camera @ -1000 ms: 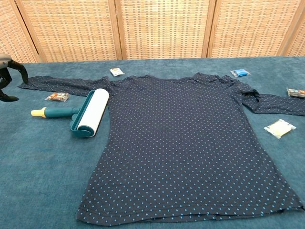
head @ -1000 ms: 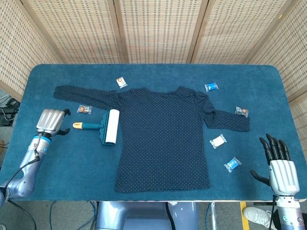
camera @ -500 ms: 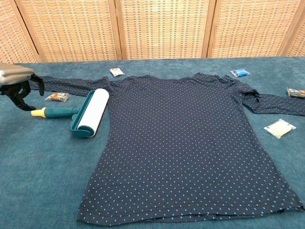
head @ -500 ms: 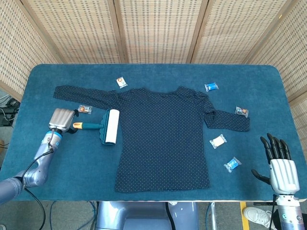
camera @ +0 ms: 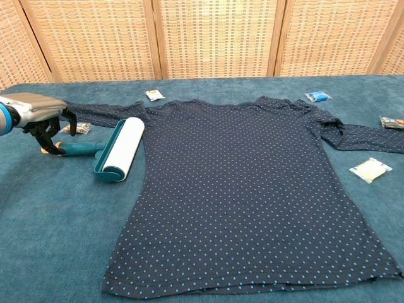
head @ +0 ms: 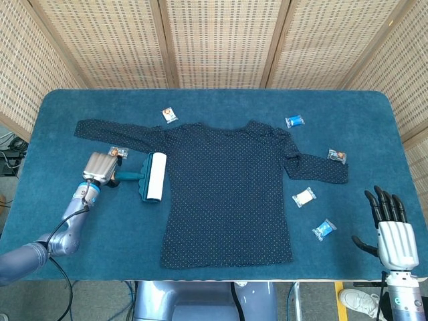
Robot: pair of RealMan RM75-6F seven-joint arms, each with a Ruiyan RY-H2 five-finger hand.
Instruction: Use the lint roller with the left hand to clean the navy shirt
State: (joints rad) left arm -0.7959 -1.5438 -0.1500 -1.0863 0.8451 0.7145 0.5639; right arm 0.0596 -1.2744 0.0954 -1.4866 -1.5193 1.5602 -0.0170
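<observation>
The navy dotted shirt [head: 227,194] lies flat in the middle of the blue table, sleeves spread; the chest view shows it too [camera: 252,189]. A lint roller [head: 151,176] lies at the shirt's left edge, its white roll [camera: 123,148] partly on the cloth and its teal handle [camera: 81,148] pointing left. My left hand [head: 100,168] hovers over the handle's yellow end, and its dark fingers [camera: 47,134] hang down around that end without clasping it. My right hand [head: 391,231] hovers at the near right edge, fingers straight and apart, holding nothing.
Small wrapped packets lie scattered: one by the left sleeve [head: 118,152], one near the collar [head: 169,115], several to the right of the shirt [head: 303,197]. A wicker screen [head: 214,40] closes off the back of the table.
My left hand has moved right, from the table's left edge to over the end of the roller's handle. The roller, shirt and right hand have stayed put.
</observation>
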